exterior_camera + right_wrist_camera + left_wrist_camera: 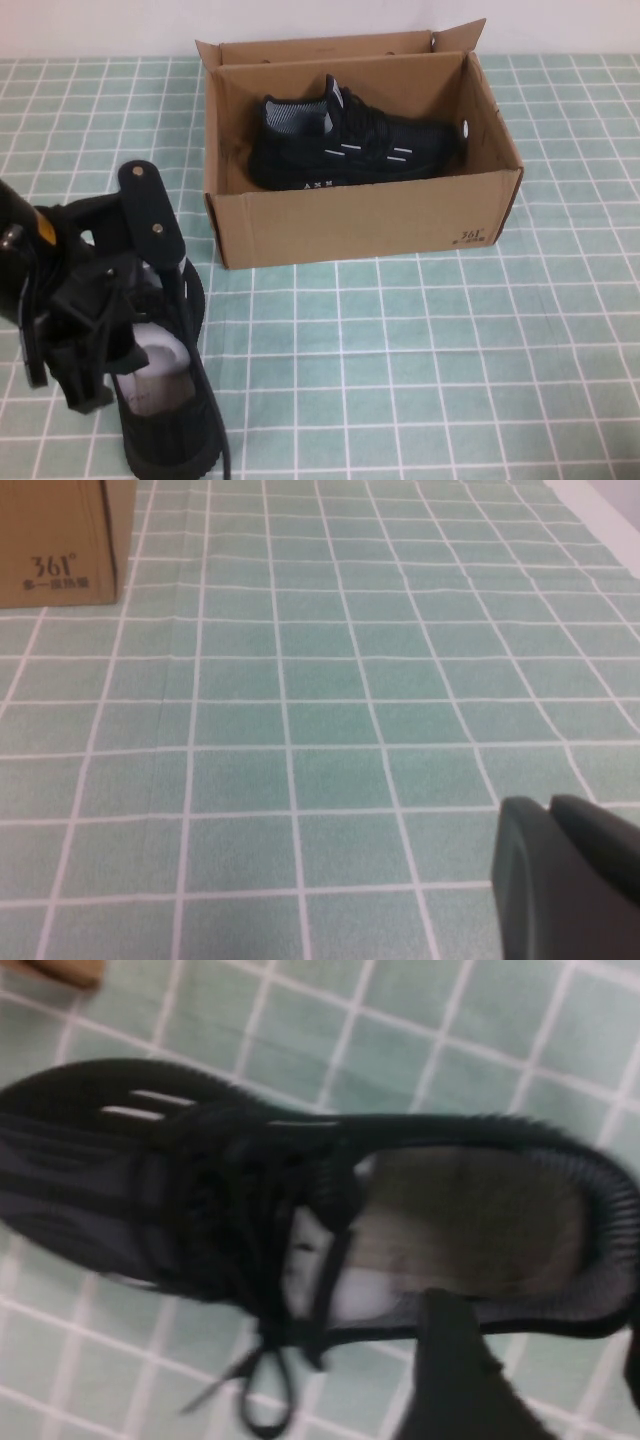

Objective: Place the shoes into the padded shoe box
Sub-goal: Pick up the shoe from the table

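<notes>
The left gripper (540, 1380) is seen at the lower left of the high view, over the second sneaker (300, 1220); one finger touches its collar, and its jaws are about half open. The right gripper (565, 875) is shut (nothing held). The other sneaker (355, 145) lies inside the cardboard shoe box (360, 225), upper centre.

Table covered in green cloth (420, 330) with white grid lines, pale wall (100, 25) behind, even light
</notes>
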`<state>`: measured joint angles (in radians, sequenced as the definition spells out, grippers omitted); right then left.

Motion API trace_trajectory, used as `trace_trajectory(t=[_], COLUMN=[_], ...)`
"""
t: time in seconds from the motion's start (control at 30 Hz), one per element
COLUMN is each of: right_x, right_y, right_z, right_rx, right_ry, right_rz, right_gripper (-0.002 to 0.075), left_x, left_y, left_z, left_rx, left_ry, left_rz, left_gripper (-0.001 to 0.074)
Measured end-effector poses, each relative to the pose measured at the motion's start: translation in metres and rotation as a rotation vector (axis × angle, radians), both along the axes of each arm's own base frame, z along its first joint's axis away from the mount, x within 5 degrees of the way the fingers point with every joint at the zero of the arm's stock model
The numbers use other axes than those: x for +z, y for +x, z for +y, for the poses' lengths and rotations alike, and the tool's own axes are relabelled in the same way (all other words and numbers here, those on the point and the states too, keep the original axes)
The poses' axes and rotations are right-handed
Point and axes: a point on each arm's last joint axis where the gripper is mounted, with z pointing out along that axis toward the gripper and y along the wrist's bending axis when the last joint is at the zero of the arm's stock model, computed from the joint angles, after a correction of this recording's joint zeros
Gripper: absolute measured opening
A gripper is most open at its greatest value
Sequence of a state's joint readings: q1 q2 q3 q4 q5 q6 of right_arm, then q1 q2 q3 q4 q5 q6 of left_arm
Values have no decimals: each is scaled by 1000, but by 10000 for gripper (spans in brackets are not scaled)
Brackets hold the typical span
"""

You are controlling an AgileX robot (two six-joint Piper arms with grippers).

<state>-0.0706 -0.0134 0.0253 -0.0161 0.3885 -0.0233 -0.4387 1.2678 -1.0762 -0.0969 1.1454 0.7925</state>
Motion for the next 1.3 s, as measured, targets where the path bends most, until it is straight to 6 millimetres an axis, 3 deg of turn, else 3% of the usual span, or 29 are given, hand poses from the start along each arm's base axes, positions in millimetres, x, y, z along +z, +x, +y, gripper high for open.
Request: trace_trajectory(t=[0.17, 0.43, 0.77, 1.07, 1.3], right_x=[0, 0, 0, 0, 0], right_y=[0, 0, 0, 0, 0], right_z=[0, 0, 0, 0, 0], right_rx=[0, 0, 0, 0, 0], right_ry=[0, 0, 0, 0, 0], right_rz=[2, 2, 2, 2, 2], right_gripper=[-8, -8, -8, -8, -8], left_x=[-4, -28, -49, -56, -57], left_y=[12, 41, 58, 62, 61], left_z=[0, 7, 2, 1, 1], left_rx=[-85, -103, -108, -117, -118], left_ry=[63, 107, 121, 129, 132], left_rz=[-87, -76, -49, -33, -29], left_gripper=[358, 366, 363, 266, 90])
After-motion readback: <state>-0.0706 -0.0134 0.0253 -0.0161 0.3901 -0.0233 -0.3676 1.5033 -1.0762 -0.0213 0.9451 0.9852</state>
